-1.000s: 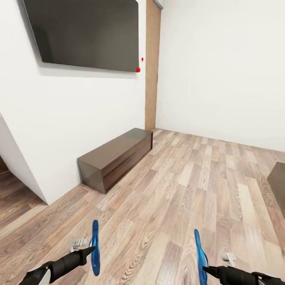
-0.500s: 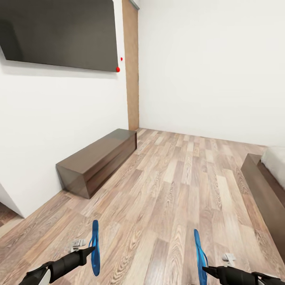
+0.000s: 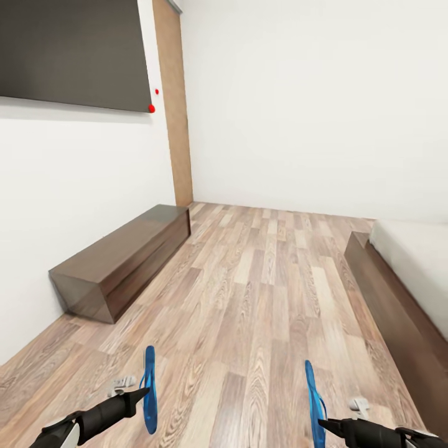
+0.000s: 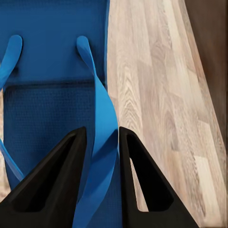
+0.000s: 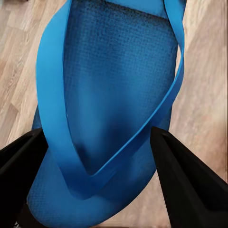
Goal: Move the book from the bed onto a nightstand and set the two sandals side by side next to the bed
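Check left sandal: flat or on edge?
On edge. The left sandal hangs as a thin upright sliver from the left gripper, whose fingers pinch its strap.

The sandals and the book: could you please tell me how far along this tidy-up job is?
Done: both sandals are picked up. The left gripper is shut on a strap of the left sandal; the right gripper holds the right sandal. In hand: carrying them over the floor, with the bed ahead on the right. Left: setting them side by side next to the bed, then moving the book.
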{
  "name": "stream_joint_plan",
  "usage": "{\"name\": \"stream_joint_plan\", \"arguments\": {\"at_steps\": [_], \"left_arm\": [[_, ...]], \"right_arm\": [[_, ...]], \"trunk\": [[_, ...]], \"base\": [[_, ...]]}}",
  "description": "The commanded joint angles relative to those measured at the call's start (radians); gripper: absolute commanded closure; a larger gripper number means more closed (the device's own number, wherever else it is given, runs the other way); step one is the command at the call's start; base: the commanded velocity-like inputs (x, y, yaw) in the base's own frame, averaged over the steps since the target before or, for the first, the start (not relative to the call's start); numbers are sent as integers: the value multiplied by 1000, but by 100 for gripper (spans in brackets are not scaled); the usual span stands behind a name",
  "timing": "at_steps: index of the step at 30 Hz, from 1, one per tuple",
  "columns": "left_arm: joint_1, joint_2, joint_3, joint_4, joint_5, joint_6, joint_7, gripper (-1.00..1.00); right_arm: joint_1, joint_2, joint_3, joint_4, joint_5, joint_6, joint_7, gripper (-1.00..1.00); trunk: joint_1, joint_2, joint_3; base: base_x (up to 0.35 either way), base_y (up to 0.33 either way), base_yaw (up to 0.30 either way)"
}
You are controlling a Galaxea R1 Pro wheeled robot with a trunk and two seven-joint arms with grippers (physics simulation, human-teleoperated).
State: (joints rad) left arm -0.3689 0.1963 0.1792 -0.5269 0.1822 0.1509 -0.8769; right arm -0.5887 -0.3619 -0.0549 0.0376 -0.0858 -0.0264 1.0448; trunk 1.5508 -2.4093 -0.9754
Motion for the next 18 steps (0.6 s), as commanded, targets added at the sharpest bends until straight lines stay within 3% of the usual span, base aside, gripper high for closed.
{"name": "stream_joint_plan", "arguments": {"at_steps": [1,18], "left_arm": [[0,0,2,-1,8,10,-4,100],[0,0,2,-1,8,10,-4,100]], "right_arm": [[-2,0,-7,4,0,-3,3,100],[-2,0,-7,4,0,-3,3,100]], "trunk": [[0,0,-1],[0,0,-1]], "base": [[0,0,-285],[0,0,-285]]}}
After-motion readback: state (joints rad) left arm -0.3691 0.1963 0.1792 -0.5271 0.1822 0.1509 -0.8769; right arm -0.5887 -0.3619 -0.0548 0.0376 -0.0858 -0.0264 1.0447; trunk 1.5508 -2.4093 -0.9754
